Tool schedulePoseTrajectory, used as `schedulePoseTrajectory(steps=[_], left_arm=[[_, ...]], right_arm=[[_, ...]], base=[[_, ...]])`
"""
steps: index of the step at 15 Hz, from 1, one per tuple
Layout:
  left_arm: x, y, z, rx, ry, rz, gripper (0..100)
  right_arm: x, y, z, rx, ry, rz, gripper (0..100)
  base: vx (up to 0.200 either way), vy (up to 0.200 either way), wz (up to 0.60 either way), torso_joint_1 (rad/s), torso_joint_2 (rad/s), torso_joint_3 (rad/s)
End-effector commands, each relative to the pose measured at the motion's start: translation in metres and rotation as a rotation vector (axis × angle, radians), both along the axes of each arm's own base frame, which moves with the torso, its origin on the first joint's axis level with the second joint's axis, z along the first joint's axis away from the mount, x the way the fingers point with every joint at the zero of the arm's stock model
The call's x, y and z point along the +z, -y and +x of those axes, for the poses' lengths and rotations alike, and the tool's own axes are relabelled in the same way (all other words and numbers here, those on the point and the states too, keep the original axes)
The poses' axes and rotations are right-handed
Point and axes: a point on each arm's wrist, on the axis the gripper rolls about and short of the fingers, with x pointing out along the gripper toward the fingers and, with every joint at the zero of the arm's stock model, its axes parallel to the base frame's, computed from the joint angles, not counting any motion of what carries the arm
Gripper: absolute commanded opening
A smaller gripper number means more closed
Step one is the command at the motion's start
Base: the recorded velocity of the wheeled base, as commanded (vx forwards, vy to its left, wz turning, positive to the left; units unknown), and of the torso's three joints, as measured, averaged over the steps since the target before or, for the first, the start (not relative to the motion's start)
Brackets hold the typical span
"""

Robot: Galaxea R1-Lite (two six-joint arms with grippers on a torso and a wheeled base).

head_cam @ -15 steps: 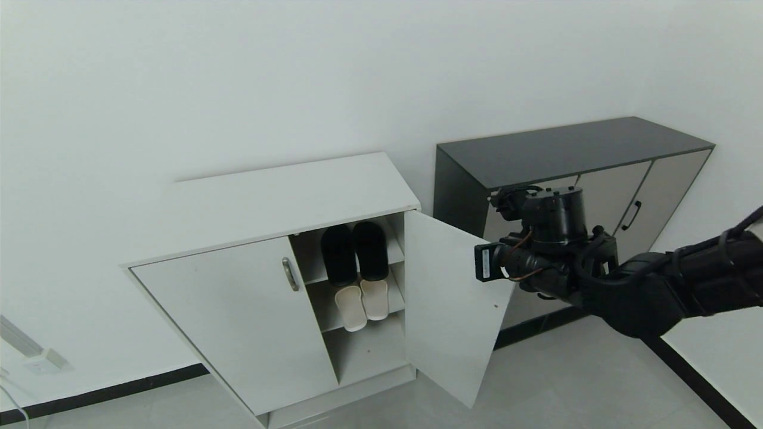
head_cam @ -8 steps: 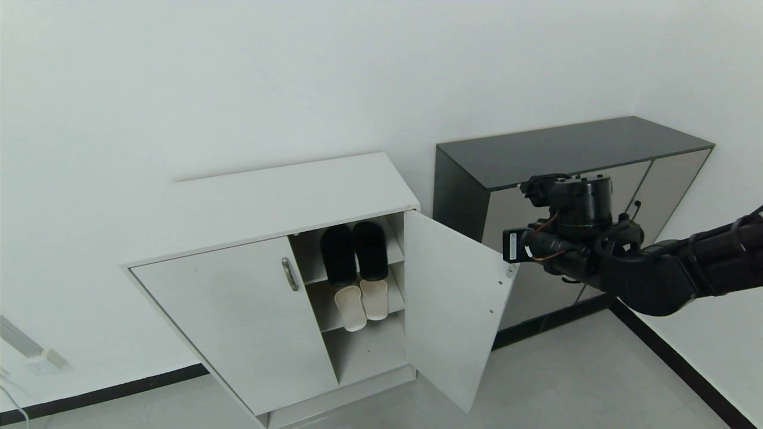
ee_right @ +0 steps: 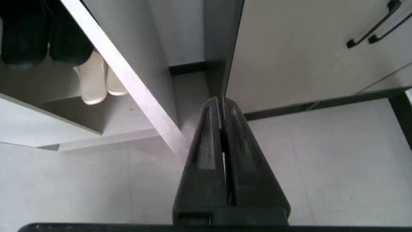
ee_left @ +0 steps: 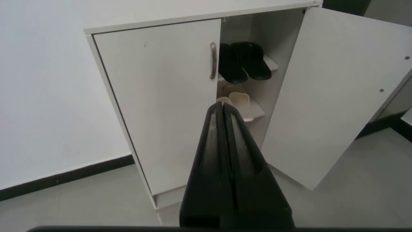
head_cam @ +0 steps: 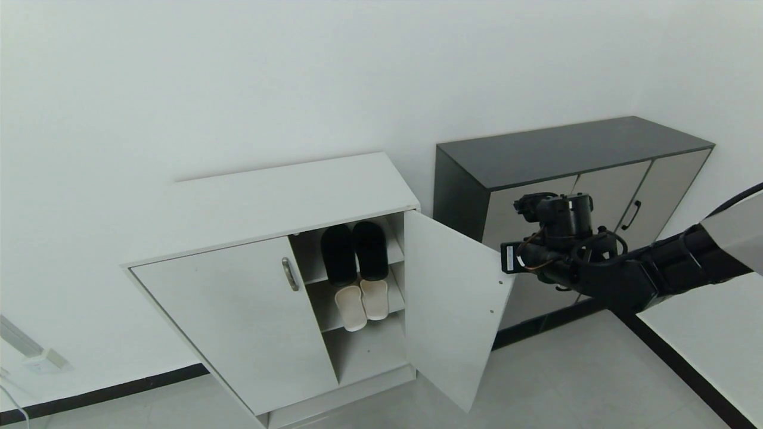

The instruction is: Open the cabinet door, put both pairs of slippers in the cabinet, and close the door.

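The white cabinet (head_cam: 286,196) stands with its right door (head_cam: 453,310) swung open and its left door (head_cam: 238,322) closed. Inside, a black pair of slippers (head_cam: 354,250) lies on the upper shelf and a cream pair (head_cam: 362,304) on the shelf below. My right gripper (ee_right: 222,104) is shut on nothing, just outside the open door's free edge (ee_right: 129,84); its wrist (head_cam: 554,238) hangs to the right of that edge. My left gripper (ee_left: 222,109) is shut and empty, held back in front of the cabinet, level with the cream slippers (ee_left: 238,103).
A dark cabinet (head_cam: 566,149) with grey doors stands right beside the white one, close behind my right arm. Grey floor (head_cam: 566,381) lies open in front of both cabinets. A white power strip (head_cam: 42,360) sits low on the wall at far left.
My right arm drew away rightward from in front of the open door, past its free edge, then sank slightly and came back to that edge. Slippers unchanged.
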Motion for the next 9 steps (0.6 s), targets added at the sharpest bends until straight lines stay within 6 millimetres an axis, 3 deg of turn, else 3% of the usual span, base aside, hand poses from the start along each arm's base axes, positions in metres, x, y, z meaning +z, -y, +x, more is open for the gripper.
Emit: schedulePoseTrajectory(steps=[1,3,9], left_arm=[[0.000,0.000,0.000,0.001,0.000,0.000,0],[0.000,0.000,0.000,0.001,-0.001,0.000,0],[0.000,0.000,0.000,0.001,0.000,0.000,0]], right_arm=[[-0.006,-0.007,-0.003,0.018,-0.017,-0.009,0],[-0.005,-0.016,-0.014,0.050,-0.021,-0.010,0],[0.003,-0.067,-0.090,0.281,0.016,0.008,0]], base=[[0.000,0.000,0.00,0.000,0.00,0.000],[0.000,0.000,0.00,0.000,0.00,0.000],[0.000,0.000,0.00,0.000,0.00,0.000]])
